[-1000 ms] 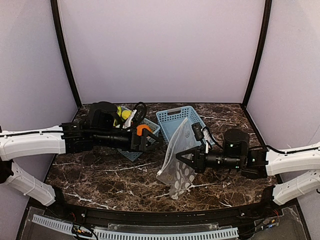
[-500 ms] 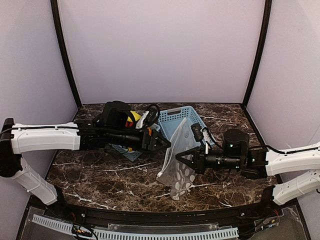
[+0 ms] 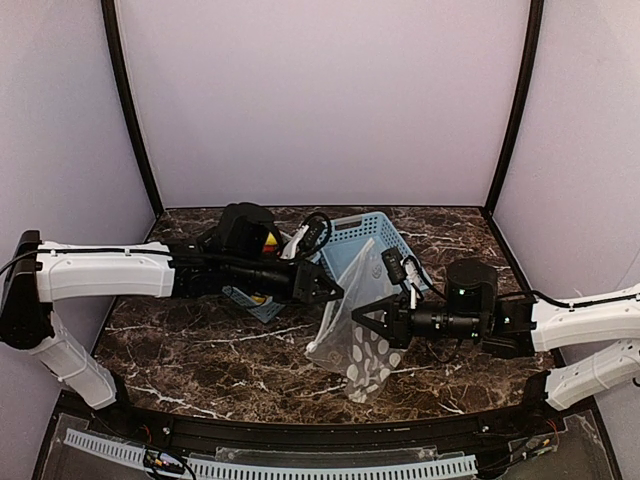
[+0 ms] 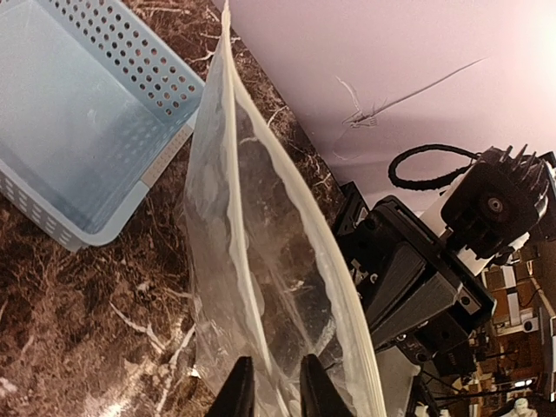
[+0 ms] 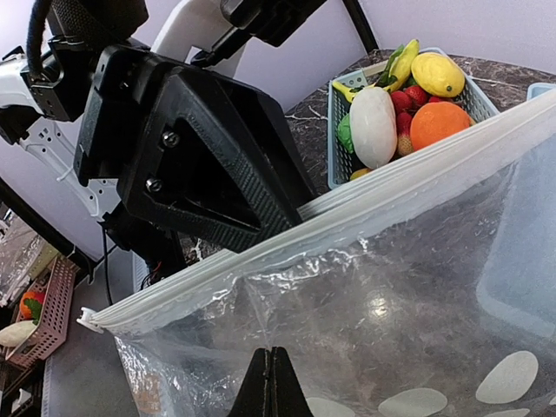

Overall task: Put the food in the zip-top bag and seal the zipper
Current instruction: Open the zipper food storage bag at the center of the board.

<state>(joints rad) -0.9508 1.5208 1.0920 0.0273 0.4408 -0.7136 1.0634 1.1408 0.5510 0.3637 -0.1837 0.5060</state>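
Observation:
The zip-top bag (image 3: 352,335), clear with white dots, hangs upright between my two grippers with its mouth spread open. My left gripper (image 4: 274,393) (image 3: 330,290) is closing down on the bag's near lip, with the zipper (image 4: 254,261) strip running between its fingers. My right gripper (image 5: 271,382) (image 3: 364,318) is shut on the opposite wall just below the zipper (image 5: 347,208). The small white slider tab (image 5: 87,321) sits at the strip's end. The food (image 5: 408,109), an orange, a white oblong piece, yellow and red pieces, lies in a light-blue basket (image 5: 334,130) behind the left arm.
An empty light-blue lattice basket (image 3: 365,235) (image 4: 165,165) stands just behind the bag. The food basket (image 3: 262,305) is mostly hidden under the left arm in the top view. Purple walls close in the dark marble table (image 3: 200,350).
My left arm reached rightward from the food basket to the bag, and its jaws narrowed onto the bag's lip. The bag's mouth spread a little. The right gripper held still.

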